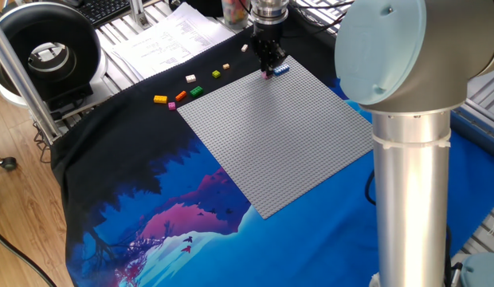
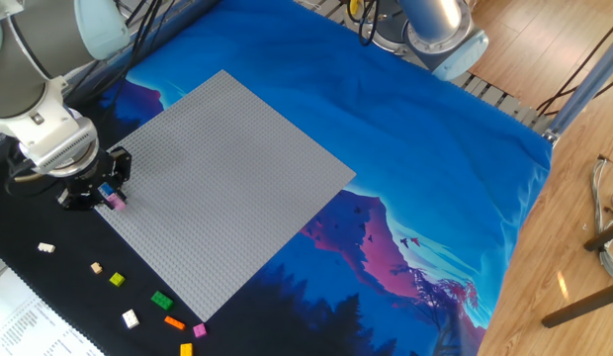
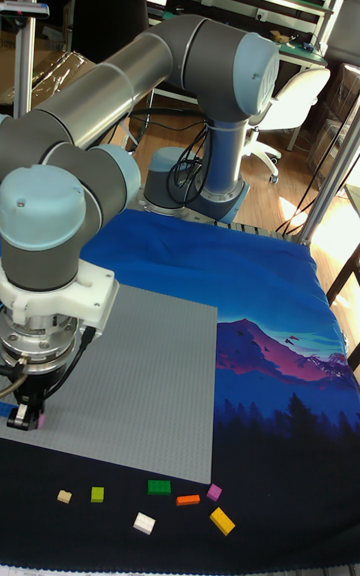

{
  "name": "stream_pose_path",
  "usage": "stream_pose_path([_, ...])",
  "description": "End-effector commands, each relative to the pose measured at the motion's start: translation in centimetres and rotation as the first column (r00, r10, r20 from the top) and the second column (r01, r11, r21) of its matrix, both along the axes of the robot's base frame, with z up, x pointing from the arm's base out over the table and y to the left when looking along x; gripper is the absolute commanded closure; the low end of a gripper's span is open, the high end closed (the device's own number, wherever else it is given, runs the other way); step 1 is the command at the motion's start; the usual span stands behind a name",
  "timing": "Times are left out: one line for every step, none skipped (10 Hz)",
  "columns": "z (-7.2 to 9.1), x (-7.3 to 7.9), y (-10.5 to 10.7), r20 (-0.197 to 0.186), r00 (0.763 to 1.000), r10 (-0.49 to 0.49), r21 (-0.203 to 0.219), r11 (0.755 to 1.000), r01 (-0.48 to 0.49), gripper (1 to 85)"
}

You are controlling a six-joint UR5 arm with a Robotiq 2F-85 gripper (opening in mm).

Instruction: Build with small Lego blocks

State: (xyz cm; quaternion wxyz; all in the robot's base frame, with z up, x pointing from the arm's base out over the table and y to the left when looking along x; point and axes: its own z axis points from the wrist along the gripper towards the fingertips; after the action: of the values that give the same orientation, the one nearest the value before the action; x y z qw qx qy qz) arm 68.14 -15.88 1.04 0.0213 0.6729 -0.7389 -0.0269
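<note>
My gripper (image 1: 268, 68) stands upright over the far corner of the grey baseplate (image 1: 279, 131), its fingers shut on a small pink Lego block (image 1: 268, 74) that touches the plate. A blue block (image 1: 281, 69) sits on the plate right beside it. In the other fixed view the gripper (image 2: 105, 194) and the pink block (image 2: 117, 202) are at the plate's left corner. The tall fixed view shows the gripper (image 3: 24, 416) with the pink block (image 3: 38, 420). Loose blocks lie on the dark cloth: yellow (image 1: 160, 100), green (image 1: 197, 91), white (image 1: 190, 78), tan (image 1: 226, 67).
Printed paper sheets (image 1: 163, 40) and a black round device (image 1: 48, 48) lie beyond the loose blocks. The arm's thick grey column (image 1: 410, 183) stands at the right. The blue printed cloth (image 2: 425, 178) covers the table around the baseplate (image 2: 222, 188).
</note>
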Motion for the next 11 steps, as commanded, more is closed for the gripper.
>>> stream_pose_path([0.04,0.56,0.45,0.019,1.0,-0.009,0.018,1.0,0.008,59.0])
stream_pose_path([0.09,0.61,0.34,0.019,1.0,-0.007,0.011,1.0,0.007,59.0])
stream_pose_path([0.07,0.66,0.3,0.021,1.0,-0.004,0.009,1.0,0.004,59.0])
stream_pose_path([0.05,0.8,0.26,0.025,1.0,0.0,0.008,1.0,-0.001,59.0])
stream_pose_path([0.01,0.86,0.26,0.027,1.0,0.0,0.008,1.0,-0.001,59.0])
stream_pose_path([-0.09,0.94,0.25,0.027,1.0,0.002,0.008,1.0,-0.002,59.0])
stream_pose_path([-0.16,1.0,0.25,0.027,1.0,0.002,0.008,1.0,-0.002,59.0])
stream_pose_path([-0.21,1.15,0.16,0.031,0.999,0.007,0.005,1.0,-0.007,59.3])
stream_pose_path([-0.22,1.19,0.07,0.033,0.999,0.007,0.003,1.0,-0.007,60.7])
stream_pose_path([-0.31,1.21,0.06,0.032,0.999,0.008,0.003,1.0,-0.008,61.0])
stream_pose_path([-0.37,1.26,0.06,0.032,0.999,0.008,0.003,1.0,-0.008,61.3])
